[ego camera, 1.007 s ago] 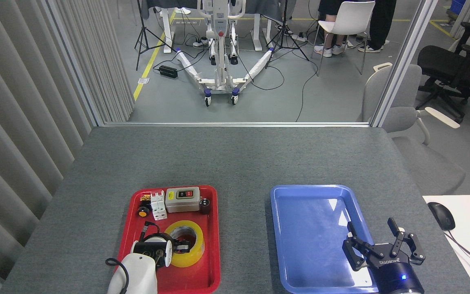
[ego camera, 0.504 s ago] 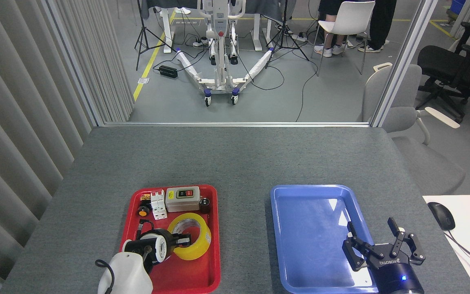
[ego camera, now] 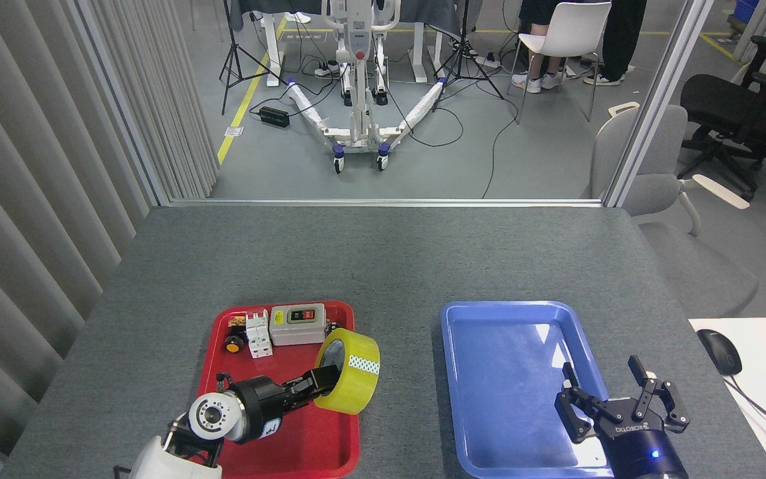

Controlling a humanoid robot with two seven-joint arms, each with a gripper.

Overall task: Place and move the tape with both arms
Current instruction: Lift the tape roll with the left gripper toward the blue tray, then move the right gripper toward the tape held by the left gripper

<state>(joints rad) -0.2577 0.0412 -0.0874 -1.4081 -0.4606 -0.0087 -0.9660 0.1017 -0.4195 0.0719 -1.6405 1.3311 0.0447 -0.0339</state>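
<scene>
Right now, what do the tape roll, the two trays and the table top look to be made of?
Tape roll: translucent yellow plastic film, glossy.
Red tray and blue tray: probably moulded plastic; smooth, and the blue one mirrors a bright patch.
Table top: grey, matte, finely textured, likely felt or fabric covering.

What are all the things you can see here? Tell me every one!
Tape: one, yellow roll, held tilted over the red tray's right side.
Red tray: one, red, on the table's left.
Switch box: one, grey, at the red tray's back.
White breaker: one, white, left of the switch box.
Blue tray: one, blue, nothing in it, on the right.
Table: one, grey.
Mouse: one, black, far right.
White chair: one, white, background.
Left gripper: one, black, gripping the tape.
Right gripper: one, black, open over the blue tray's near right corner.
</scene>
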